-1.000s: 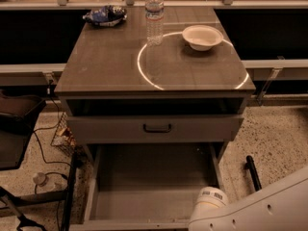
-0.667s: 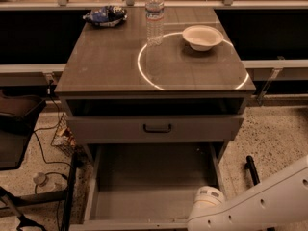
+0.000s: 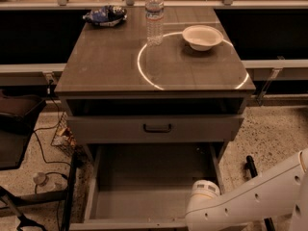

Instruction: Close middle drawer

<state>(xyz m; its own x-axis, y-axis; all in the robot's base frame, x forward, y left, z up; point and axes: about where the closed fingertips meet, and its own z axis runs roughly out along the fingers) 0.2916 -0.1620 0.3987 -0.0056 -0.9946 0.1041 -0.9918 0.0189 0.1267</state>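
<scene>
At the bottom edge, right of centre, I could see a joint of a white arm (image 3: 262, 194) that reached in from the lower right. It was over the front right corner of the middle drawer (image 3: 144, 177), and whether the gripper, out of view below the picture, was spread or closed I could not tell. The drawer stood pulled far out of the cabinet (image 3: 72, 76), its deep grey box bare inside and its front cut off by the picture's edge.

Above it the top drawer (image 3: 110, 128) showed a flat grey front with a small dark handle (image 3: 157, 128) at its middle, and a dark gap ran between that front and the cabinet's top.

On the top a bright ring (image 3: 142, 71) curved across the surface. A bottle (image 3: 154, 16) stood upright at the ring's far edge, with a bowl (image 3: 202, 36) just to its right, apart from it. A dark packet (image 3: 105, 16) lay at the back left corner.

Cables (image 3: 45, 153) trailed over the speckled floor (image 3: 274, 134) to the left.
</scene>
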